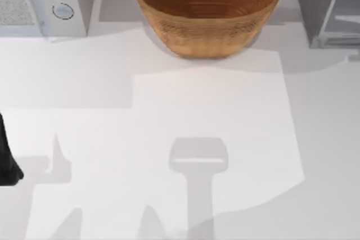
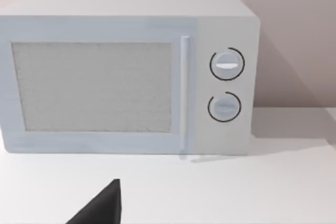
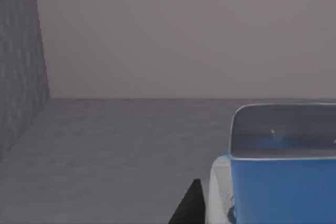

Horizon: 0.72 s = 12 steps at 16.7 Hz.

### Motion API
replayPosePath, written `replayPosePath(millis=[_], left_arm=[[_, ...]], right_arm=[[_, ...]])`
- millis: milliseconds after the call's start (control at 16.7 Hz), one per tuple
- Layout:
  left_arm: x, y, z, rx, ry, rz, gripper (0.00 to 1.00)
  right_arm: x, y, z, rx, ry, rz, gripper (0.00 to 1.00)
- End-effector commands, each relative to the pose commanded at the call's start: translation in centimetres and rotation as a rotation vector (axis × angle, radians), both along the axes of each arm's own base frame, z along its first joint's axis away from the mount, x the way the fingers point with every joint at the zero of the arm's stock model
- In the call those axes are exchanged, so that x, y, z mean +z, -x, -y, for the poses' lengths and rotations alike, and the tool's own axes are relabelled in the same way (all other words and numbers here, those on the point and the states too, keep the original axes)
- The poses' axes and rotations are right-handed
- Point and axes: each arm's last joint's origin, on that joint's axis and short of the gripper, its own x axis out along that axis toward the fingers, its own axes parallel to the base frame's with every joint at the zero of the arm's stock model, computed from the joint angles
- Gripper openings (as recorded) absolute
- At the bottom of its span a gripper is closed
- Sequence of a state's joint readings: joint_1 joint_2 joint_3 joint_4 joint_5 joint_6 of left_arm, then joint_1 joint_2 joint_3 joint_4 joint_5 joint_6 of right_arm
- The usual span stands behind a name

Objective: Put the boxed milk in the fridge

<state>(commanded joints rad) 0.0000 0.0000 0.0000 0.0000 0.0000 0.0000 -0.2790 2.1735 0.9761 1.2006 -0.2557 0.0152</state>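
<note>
A plain white table is seen from above, crossed by grey shadows. At about 12 o'clock a wicker bowl is set; at 11 o'clock stands a light-grey microwave with two round knobs, and at 1 o'clock the fridge with its pale door panel. At 9 o'clock a dark part of the left arm is parked at the table's edge; whether its hand is open or closed cannot be told.

In the right wrist view the milk carton is seen close to the camera, its blue side toward the lens, within a dim grey space with a speckled wall to one side; this is judged to be the fridge interior. Whether the right hand grips it cannot be told. The carton is best lowered flat onto the floor of the fridge before release, then the hand withdrawn straight back.

No lettering can be read on the carton here.
</note>
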Motion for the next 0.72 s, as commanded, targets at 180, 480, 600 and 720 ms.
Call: replayPosePath(millis=[180, 480, 600, 720], left_arm=[[0.0, 0.0, 0.0, 0.000, 0.000, 0.000, 1.00], [0.0, 0.0, 0.0, 0.000, 0.000, 0.000, 1.00], [0.0, 0.0, 0.0, 0.000, 0.000, 0.000, 1.00], [0.0, 0.0, 0.0, 0.000, 0.000, 0.000, 1.00]], right_arm=[[-0.1, 0.0, -0.2, 0.005, -0.003, -0.006, 0.00], [-0.6, -2.1, 0.1, -0.001, -0.009, -0.022, 0.00], [-0.3, -3.5, 0.2, -0.001, -0.008, -0.019, 0.00], [-0.3, -4.7, 0.2, 0.001, -0.009, -0.022, 0.00]])
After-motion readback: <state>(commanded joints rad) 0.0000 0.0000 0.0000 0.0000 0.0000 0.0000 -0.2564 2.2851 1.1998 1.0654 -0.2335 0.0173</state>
